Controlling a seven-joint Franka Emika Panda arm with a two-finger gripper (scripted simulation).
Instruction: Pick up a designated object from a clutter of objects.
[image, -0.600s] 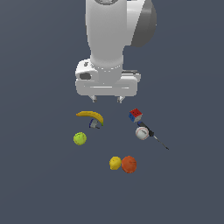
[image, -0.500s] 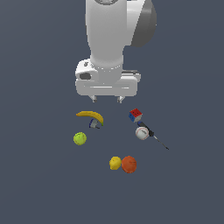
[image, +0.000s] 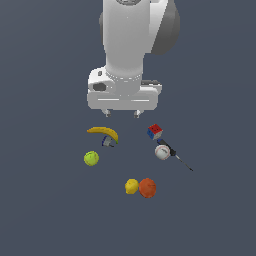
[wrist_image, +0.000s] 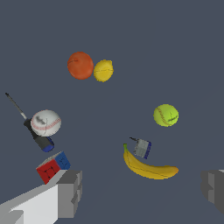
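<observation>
We see the gripper (image: 122, 114) hanging above the dark floor (image: 45, 210) with its 2 fingers (wrist_image: 70, 192) spread wide and nothing between them; in the wrist view both grey pads frame the scene, well apart.

Taking the banana (image: 103, 133) as our clock centre in the exterior view, the tennis ball (image: 91, 158) lies at about 7 o'clock, near it but not touching, alone on bare floor. A small grey block (image: 108, 142) sits just under the banana at 5 o'clock. At 3 o'clock, well apart, stands the multicoloured cube (image: 155, 132). Just below the cube lies the white baseball (image: 162, 151), touching the thin dark tool (image: 176, 155), whose shaft runs out toward 4 o'clock. At about 5 o'clock, farther off, the yellow fruit (image: 131, 186) and the orange (image: 147, 188) sit side by side, touching.

The wrist view shows the tennis ball (wrist_image: 166, 115) with its faint curved seam, clear of the banana (wrist_image: 148, 167).
</observation>
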